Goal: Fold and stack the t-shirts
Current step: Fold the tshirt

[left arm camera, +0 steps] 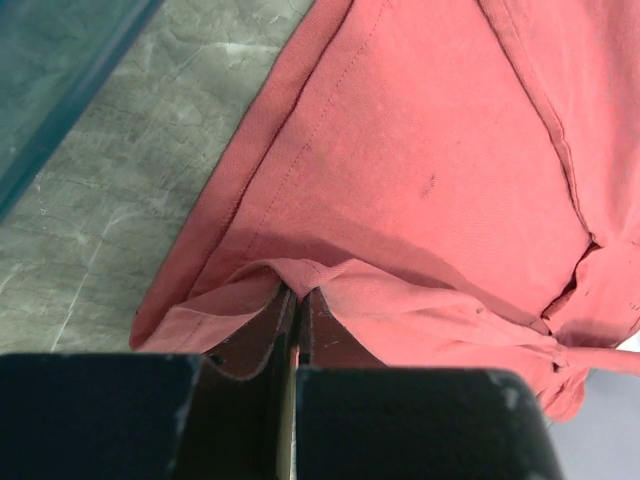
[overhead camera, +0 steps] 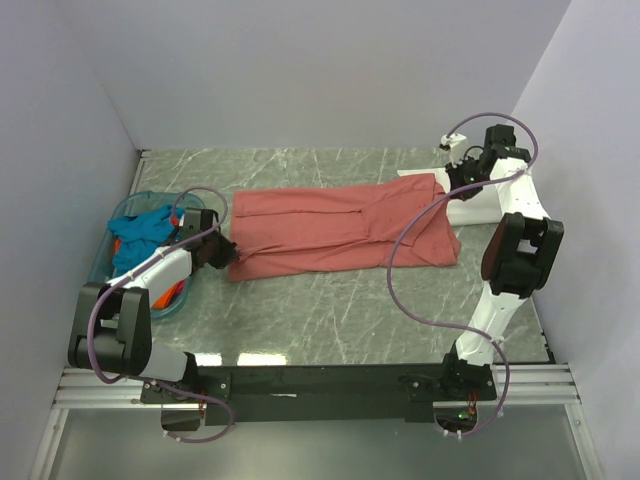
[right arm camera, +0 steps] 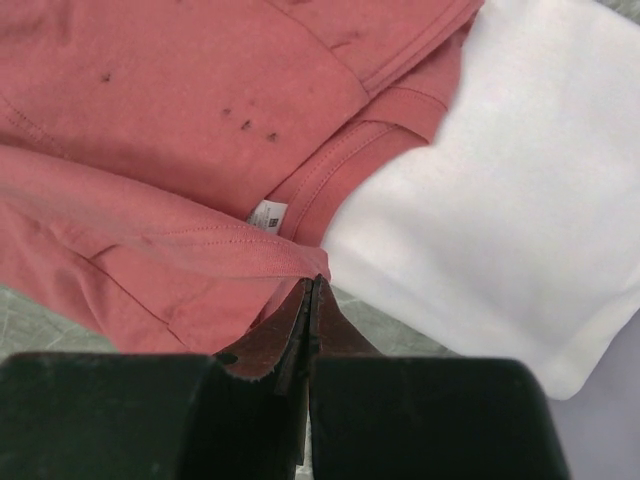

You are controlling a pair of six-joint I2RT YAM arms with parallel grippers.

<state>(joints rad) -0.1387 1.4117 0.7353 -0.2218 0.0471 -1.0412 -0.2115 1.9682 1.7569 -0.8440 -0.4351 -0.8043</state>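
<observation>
The dusty-red t-shirt (overhead camera: 340,230) lies spread lengthwise across the middle of the table. My left gripper (overhead camera: 228,252) is shut on a pinch of its left end; in the left wrist view the cloth (left arm camera: 430,150) bunches at the closed tips (left arm camera: 300,292). My right gripper (overhead camera: 447,180) is shut on the shirt's right end, beside the collar and its white neck label (right arm camera: 267,214), with the tips (right arm camera: 313,283) closed on a hem. A folded white t-shirt (overhead camera: 478,208) lies at the far right, partly under the red one (right arm camera: 150,130). Teal-blue (overhead camera: 145,230) and orange (overhead camera: 175,292) shirts lie in the basket.
The translucent blue plastic basket (overhead camera: 120,212) stands at the left edge of the table, close to my left arm; its wall shows in the left wrist view (left arm camera: 50,90). Grey walls close in the table at the left, back and right. The green marbled tabletop (overhead camera: 330,310) shows in front.
</observation>
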